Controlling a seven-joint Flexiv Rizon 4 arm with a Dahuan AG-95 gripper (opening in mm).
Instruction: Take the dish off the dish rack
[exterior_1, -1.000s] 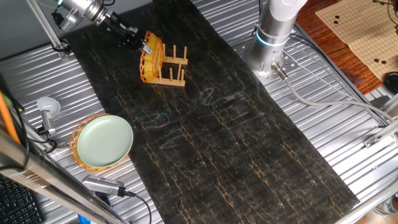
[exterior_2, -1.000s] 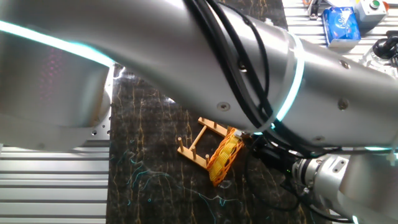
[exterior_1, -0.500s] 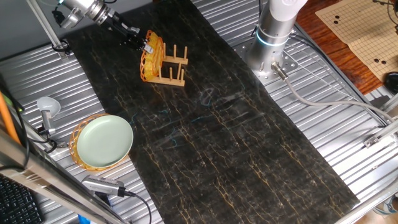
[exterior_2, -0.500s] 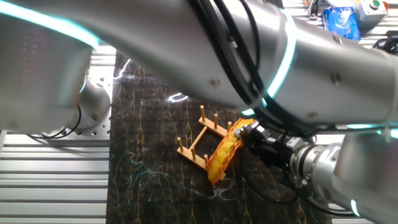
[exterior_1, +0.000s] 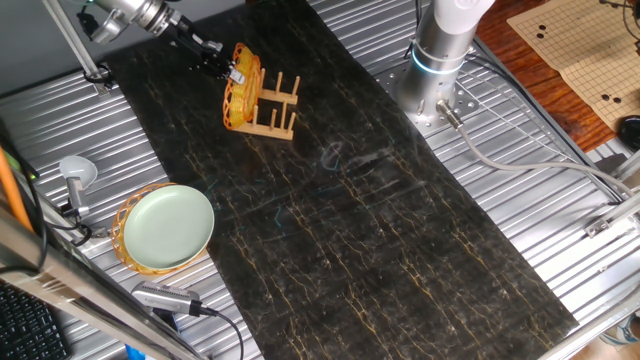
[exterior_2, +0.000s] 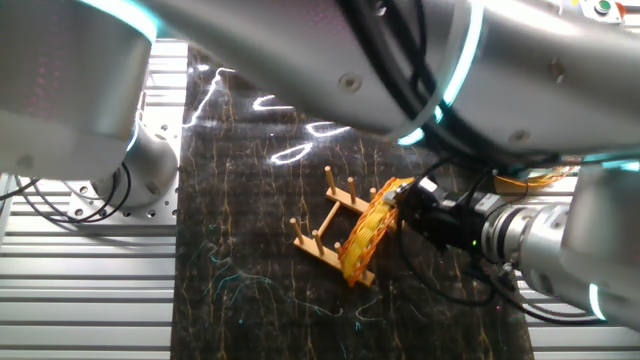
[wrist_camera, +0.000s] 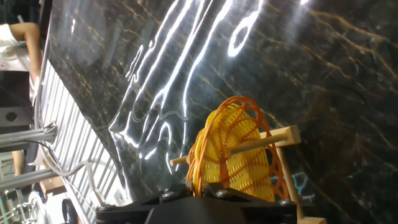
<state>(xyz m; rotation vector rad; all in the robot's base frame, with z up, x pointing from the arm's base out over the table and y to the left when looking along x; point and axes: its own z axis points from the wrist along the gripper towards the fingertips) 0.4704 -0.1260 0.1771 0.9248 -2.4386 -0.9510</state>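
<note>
dish (exterior_1: 240, 84): round, shallow, orange-yellow wicker, open lattice weave w/ looped orange rim; light shows thru the weave in hand view (wrist_camera: 235, 152).
dish pos: stands on edge in the rack (exterior_1: 272, 108), at the rack end nearest the gripper, leaning a bit; clearly wider than the rack. In the other fixed view (exterior_2: 366, 234) it sits tilted across the near end of the rails.
rack: small light-brown wood, two base rails, upright pegs; sits on the dark marbled mat (exterior_1: 370, 220) near its far end. In hand view a peg (wrist_camera: 261, 142) lies across the dish face, rack (wrist_camera: 285, 163) behind/beside it.
gripper (exterior_1: 226, 68): black, at the dish's top rim, coming in from the side away from the pegs. Other fixed view (exterior_2: 398, 207): tips right at the rim, touching or nearly so. Fingers themselves mostly hidden; hand view shows only the dark gripper body at bottom edge w/ the dish rim just above. Can't tell if clamped on rim or apart.
arm: silver w/ cyan light rings, fills most of the other fixed view.
elsewhere: pale green plate (exterior_1: 168, 226) on a 2nd wicker dish (exterior_1: 128, 245), on the ribbed metal table (exterior_1: 60, 130), well apart from the rack.
</note>
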